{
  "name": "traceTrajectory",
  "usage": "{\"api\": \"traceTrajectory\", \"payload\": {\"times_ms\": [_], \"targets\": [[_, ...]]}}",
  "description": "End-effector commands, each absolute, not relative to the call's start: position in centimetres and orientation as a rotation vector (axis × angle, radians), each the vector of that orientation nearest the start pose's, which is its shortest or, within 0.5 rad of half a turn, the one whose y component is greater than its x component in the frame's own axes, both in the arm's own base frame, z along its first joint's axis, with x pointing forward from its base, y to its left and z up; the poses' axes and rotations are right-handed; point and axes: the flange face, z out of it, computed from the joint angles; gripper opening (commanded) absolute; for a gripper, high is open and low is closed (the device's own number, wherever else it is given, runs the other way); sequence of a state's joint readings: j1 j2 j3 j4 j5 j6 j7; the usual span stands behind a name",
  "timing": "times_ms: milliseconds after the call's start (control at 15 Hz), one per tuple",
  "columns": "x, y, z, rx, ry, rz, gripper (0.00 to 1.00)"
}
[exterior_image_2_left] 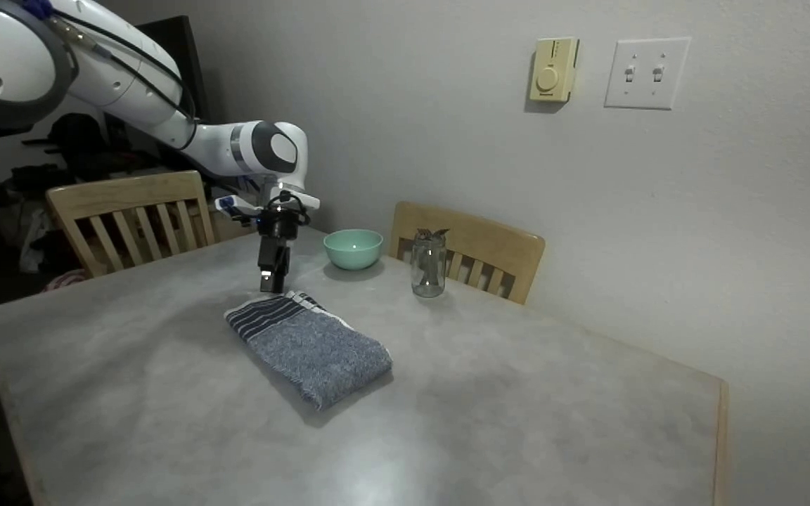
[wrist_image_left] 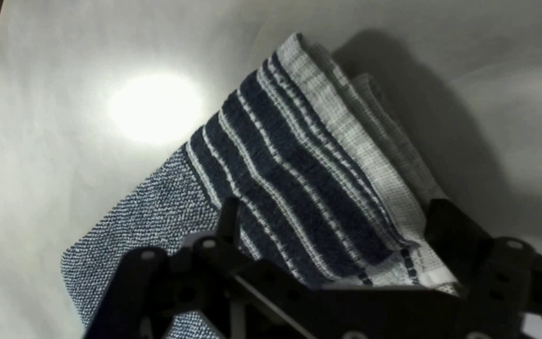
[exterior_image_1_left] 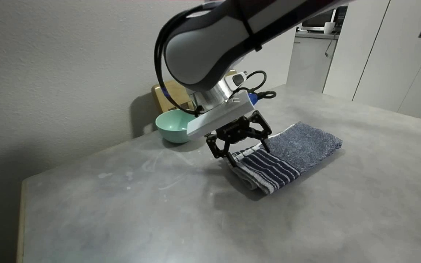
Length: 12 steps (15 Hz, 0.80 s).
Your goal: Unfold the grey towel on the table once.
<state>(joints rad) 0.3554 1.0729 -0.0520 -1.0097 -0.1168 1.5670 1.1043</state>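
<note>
Counter (exterior_image_2_left: 553, 422): mottled pale grey, wood-edged. Blue-grey towel (exterior_image_2_left: 317, 348) lies folded on it, one end banded navy and white. Teal bowl (exterior_image_2_left: 353, 251) stands apart from towel, glass jar (exterior_image_2_left: 428, 270) near bowl. Fingers (wrist_image_left: 450, 234) spread wide at banded end; contact unclear.

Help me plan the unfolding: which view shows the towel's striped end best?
The wrist view: the striped end is largest there, its layered edge distinct, though the tool hides part. Both exterior views show that end smaller.
</note>
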Motion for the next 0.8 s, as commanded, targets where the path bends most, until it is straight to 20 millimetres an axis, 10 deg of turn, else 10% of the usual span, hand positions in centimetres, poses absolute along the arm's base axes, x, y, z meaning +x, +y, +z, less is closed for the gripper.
{"api": "traceTrajectory", "payload": {"times_ms": [0, 733], "targets": [[69.6, 21.0, 15.6, -3.329, 1.332, 0.415, 1.0], [70.8, 20.9, 16.7, -3.337, 1.323, 0.33, 1.0]]}}
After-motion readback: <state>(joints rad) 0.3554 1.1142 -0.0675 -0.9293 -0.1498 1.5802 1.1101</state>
